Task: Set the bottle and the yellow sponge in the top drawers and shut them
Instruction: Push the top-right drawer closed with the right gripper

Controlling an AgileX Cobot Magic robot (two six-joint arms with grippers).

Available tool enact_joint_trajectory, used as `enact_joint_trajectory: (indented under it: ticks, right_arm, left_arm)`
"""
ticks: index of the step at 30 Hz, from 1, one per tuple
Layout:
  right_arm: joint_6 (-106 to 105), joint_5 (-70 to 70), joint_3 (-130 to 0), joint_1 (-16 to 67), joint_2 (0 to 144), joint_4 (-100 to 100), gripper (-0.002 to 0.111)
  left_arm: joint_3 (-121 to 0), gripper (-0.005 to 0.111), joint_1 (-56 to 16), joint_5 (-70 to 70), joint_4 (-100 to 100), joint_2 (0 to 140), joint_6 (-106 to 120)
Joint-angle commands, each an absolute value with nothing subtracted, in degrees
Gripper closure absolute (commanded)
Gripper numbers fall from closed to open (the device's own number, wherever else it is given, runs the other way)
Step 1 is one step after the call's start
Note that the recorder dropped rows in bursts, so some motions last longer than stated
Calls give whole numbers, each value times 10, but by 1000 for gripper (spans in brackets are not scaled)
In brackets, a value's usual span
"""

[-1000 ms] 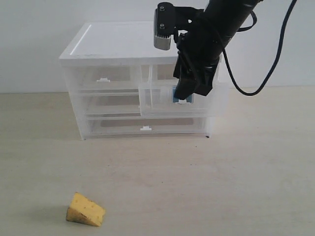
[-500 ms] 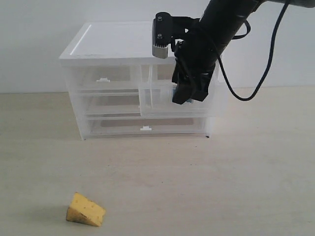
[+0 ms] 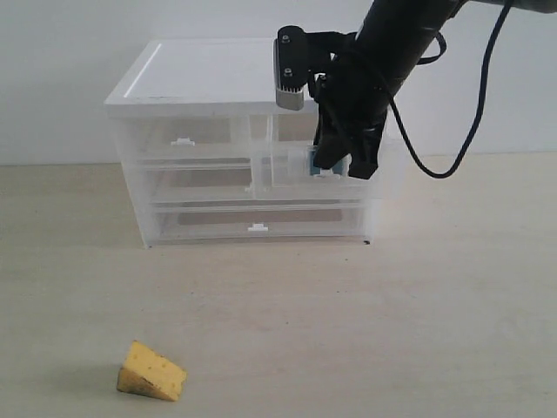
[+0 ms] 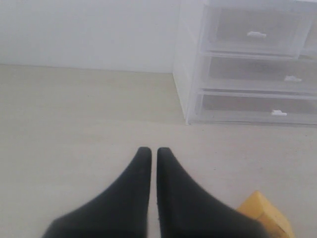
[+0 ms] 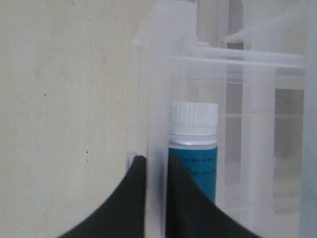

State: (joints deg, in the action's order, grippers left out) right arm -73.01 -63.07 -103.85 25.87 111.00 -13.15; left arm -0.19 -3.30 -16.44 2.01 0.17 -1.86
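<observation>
The bottle (image 5: 193, 148), white-capped with a teal label, sits inside the pulled-out right top drawer (image 3: 278, 178); only a bit of teal (image 3: 310, 164) shows through its wall. My right gripper (image 5: 154, 161) is shut on that drawer's front wall (image 5: 156, 124), one finger outside by the tab handle and one inside beside the bottle. It hangs at the drawer front (image 3: 338, 165). The left top drawer (image 3: 183, 139) is shut. The yellow sponge (image 3: 151, 372) lies on the table, near left. My left gripper (image 4: 149, 151) is shut and empty, low over the table, with the sponge (image 4: 265, 215) beside it.
The white drawer cabinet (image 3: 209, 78) stands at the back against the wall. Its two full-width drawers (image 3: 257, 222) below are shut. The right arm's black cable (image 3: 474, 131) loops down to the right of the cabinet.
My right gripper has shifted slightly down to the drawer's front wall and shut there. The drawer looks slid slightly back in. Left gripper and sponge unmoved.
</observation>
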Motion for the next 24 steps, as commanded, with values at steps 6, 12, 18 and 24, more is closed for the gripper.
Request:
enact_joint_trajectory:
  ticks: [6,12,18,24]
  right_arm:
    - [-740,-562,-1040,258,1107,-98,108]
    - [-743,-531,-1040,258,1107,-78,108]
    - [-740,-506,-1040,258,1107,-56,108]
    - [-733,-479,-1040,258,1107,-55,89]
  left_arm:
    - [0,102,-30,-163,19,0,-15]
    - [0,102,-30,-163,19,0,-15]
    - [0,102,-30,-163,19,0,-15]
    - [0,102,-30,-163,19,0,-15]
